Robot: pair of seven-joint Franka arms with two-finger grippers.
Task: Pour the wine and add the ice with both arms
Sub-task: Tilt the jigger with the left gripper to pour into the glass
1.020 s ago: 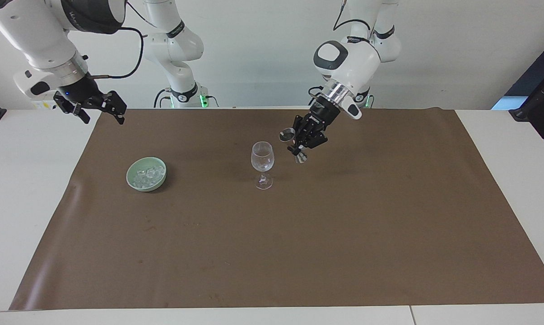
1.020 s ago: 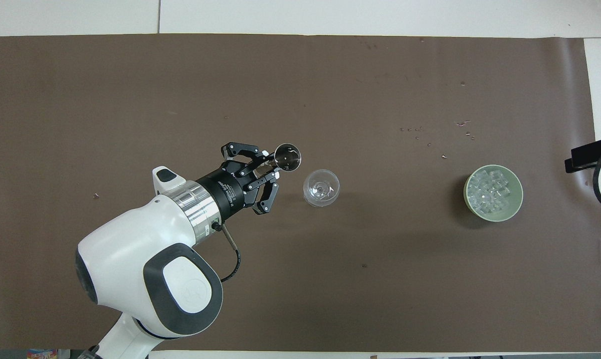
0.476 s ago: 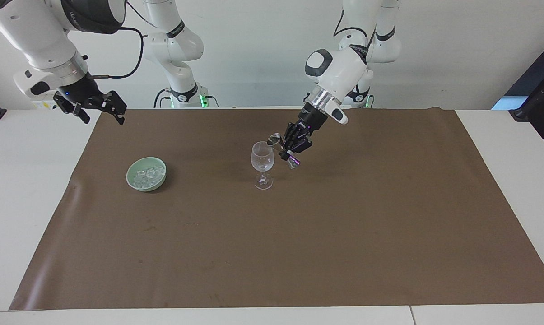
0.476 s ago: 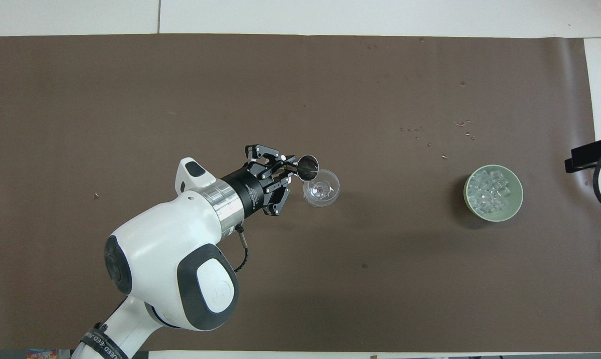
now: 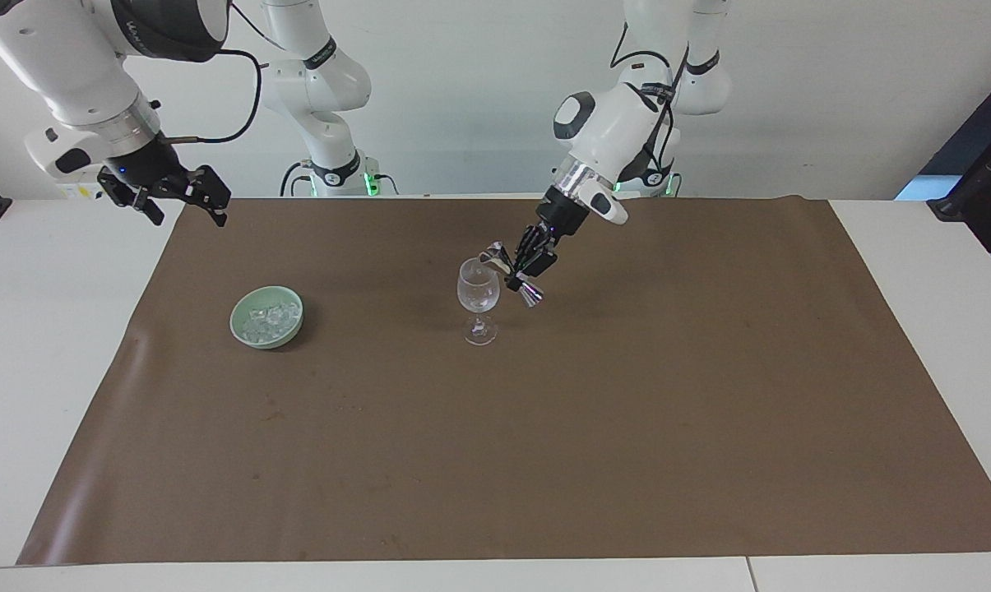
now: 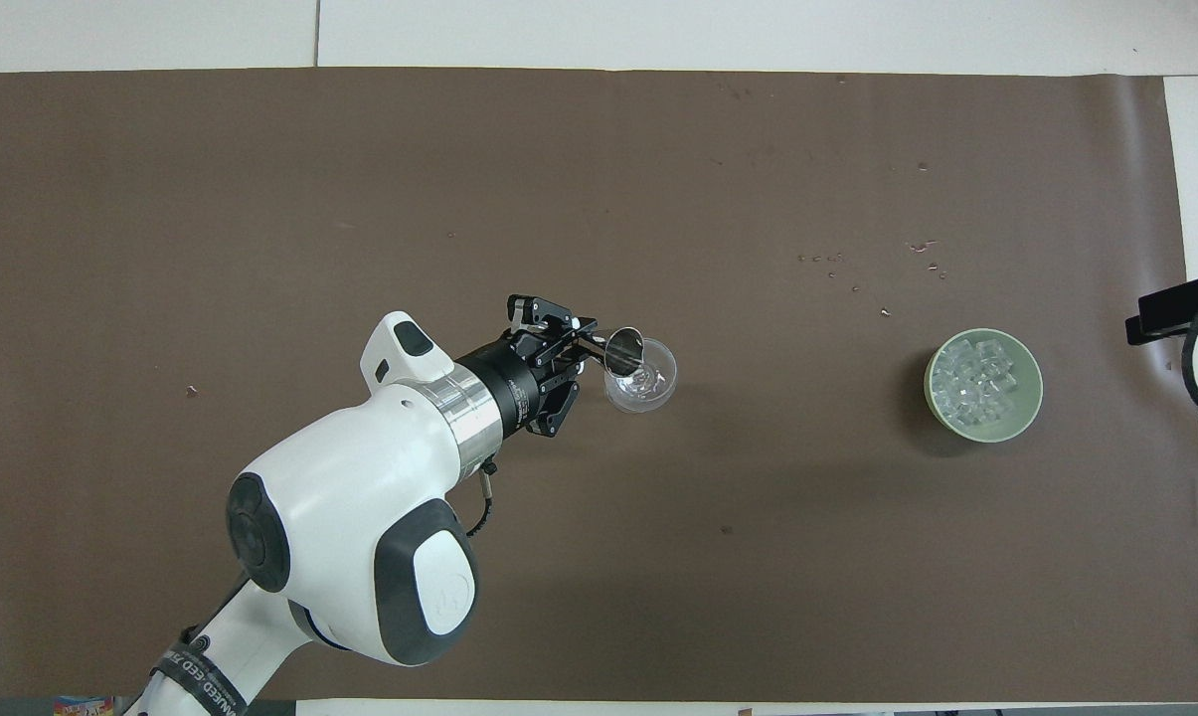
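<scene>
A clear stemmed wine glass [image 5: 479,289] [image 6: 642,378] stands upright mid-mat. My left gripper [image 5: 522,267] [image 6: 579,350] is shut on the waist of a small steel jigger [image 5: 511,276] [image 6: 623,350]. The jigger is tipped steeply, with its mouth at the glass's rim on the left arm's side. The wine is hidden from me. Ice [image 5: 268,315] [image 6: 978,376] fills a pale green bowl [image 5: 240,330] [image 6: 933,400] toward the right arm's end. My right gripper [image 5: 184,210] [image 6: 1170,310] waits open in the air over the mat's edge at that end.
A brown mat [image 5: 544,452] covers most of the white table [image 5: 43,370]. A few tiny specks [image 6: 832,261] lie on the mat farther from the robots than the bowl.
My left gripper has swung toward the glass and tipped the jigger further, bringing its mouth from beside the glass onto the rim. The right arm has not moved.
</scene>
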